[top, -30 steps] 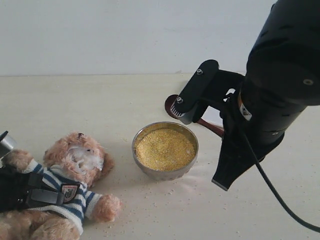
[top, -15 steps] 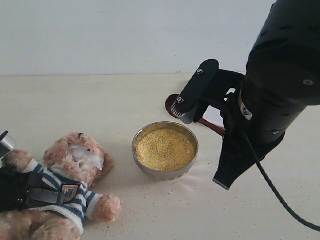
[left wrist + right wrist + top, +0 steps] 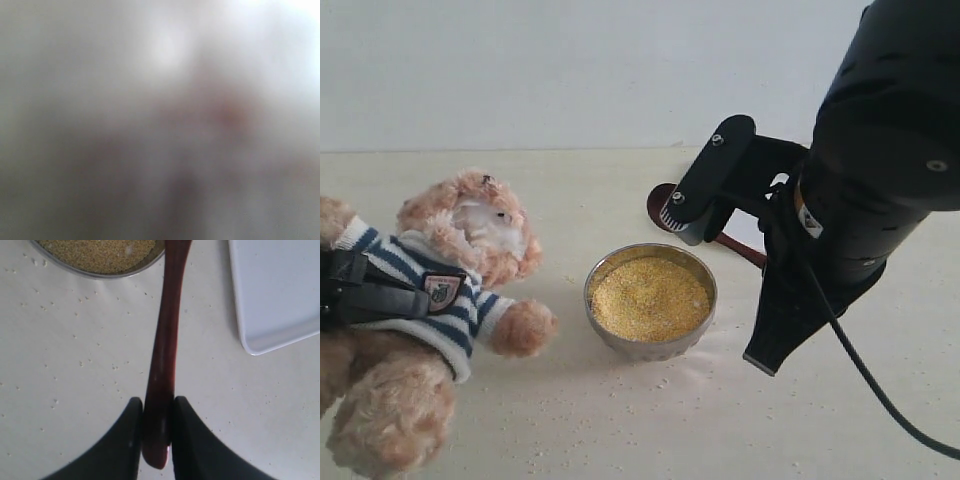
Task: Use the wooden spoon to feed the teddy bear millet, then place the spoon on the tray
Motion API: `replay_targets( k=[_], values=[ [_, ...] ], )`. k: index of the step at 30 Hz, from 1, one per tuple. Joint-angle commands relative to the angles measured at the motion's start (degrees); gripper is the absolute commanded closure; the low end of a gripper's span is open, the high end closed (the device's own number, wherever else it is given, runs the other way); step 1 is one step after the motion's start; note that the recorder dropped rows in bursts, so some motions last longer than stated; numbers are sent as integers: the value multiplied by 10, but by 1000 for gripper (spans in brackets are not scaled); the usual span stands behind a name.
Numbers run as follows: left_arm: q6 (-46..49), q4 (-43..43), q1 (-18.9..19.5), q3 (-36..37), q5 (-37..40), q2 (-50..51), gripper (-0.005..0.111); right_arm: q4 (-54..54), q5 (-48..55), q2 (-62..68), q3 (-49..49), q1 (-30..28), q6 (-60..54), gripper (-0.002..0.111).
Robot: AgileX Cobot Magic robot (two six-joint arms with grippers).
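The teddy bear (image 3: 470,235) in its striped shirt is held up at the left of the exterior view, its face turned toward the bowl. My left gripper (image 3: 360,298) is shut across its chest; the left wrist view is only blur. The millet (image 3: 650,298) fills a round metal bowl (image 3: 601,318) at the middle. My right gripper (image 3: 156,402) is shut on the handle end of the wooden spoon (image 3: 165,345). The spoon's round bowl (image 3: 660,205) hangs just behind the metal bowl. The tray (image 3: 280,290) lies beside the spoon in the right wrist view.
Stray grains (image 3: 620,410) dot the pale table in front of the metal bowl and under the spoon. The large black right arm (image 3: 880,170) fills the right side of the exterior view. A plain wall runs along the back.
The teddy bear has been lifted off the table and swung upward and upright, its head now higher. The right gripper and spoon have hardly moved.
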Motion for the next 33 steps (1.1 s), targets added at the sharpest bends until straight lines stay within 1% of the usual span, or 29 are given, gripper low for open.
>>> replay_targets(
  k=[1,7,11,12,15,21,27,33],
  values=[
    [-42,48,1,-6,5,-57,100,-3,-5,-6,-4,1,-1,99],
    [-52,46,1,5,7,-57,100,0,0,-6,-4,1,-1,99],
    [-23,41,1,24,7,-28,100,1,0,-6,-4,1,0,99],
    [-17,35,1,24,10,-24,100,1,0,-6,-4,1,0,99],
    [23,-19,1,24,26,-11,100,1,0,-6,-4,1,0,99],
    [28,-15,1,25,25,2,100,2,0,-6,-4,1,3,99],
    [28,4,1,39,-15,3,100,2,3,-6,-4,1,3,99],
    [28,3,1,41,-16,3,100,2,0,-6,-4,1,1,99]
  ],
)
